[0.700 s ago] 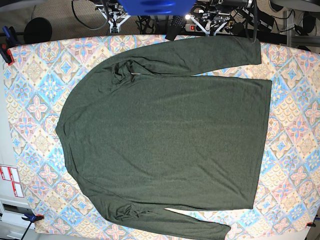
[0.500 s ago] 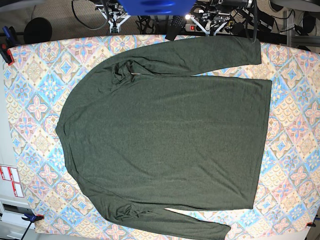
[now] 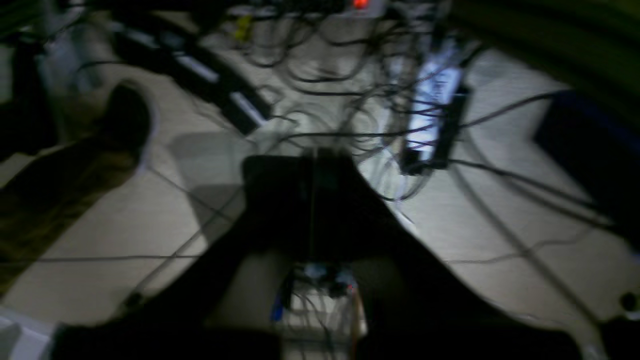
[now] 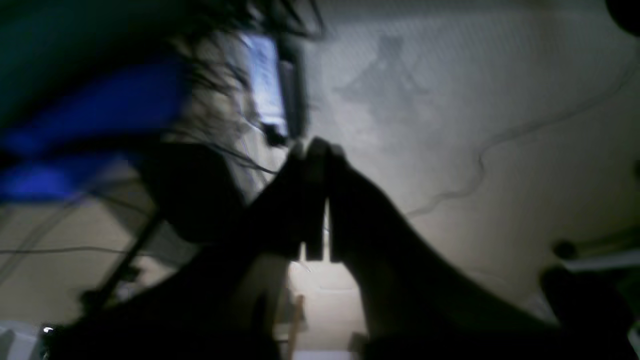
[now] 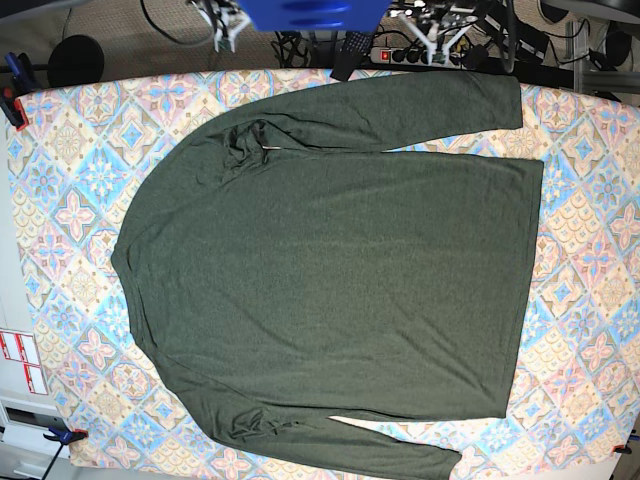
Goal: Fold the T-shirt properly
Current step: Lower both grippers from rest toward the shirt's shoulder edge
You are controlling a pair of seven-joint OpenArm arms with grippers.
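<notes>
The T-shirt (image 5: 330,270) lies spread flat on the table, dark olive green, with its neck to the left and its hem to the right. One long sleeve (image 5: 420,105) runs along the far edge, the other (image 5: 350,450) along the near edge. A small crease sits at the far shoulder (image 5: 250,145). Neither gripper touches the shirt. In the left wrist view my left gripper (image 3: 312,162) is shut with nothing in it, over the floor. My right gripper (image 4: 316,150) is likewise shut on nothing, off the table. Only white arm parts (image 5: 440,25) show at the base view's top.
A colourful tile-patterned cloth (image 5: 60,200) covers the table, held by clamps at the left corners (image 5: 12,100) (image 5: 62,435). Behind the table the floor carries many cables and a power strip (image 3: 435,110). A blue object (image 5: 315,12) sits at top centre.
The white arm parts at the top of the base view have shifted upward and outward. The shirt has not moved.
</notes>
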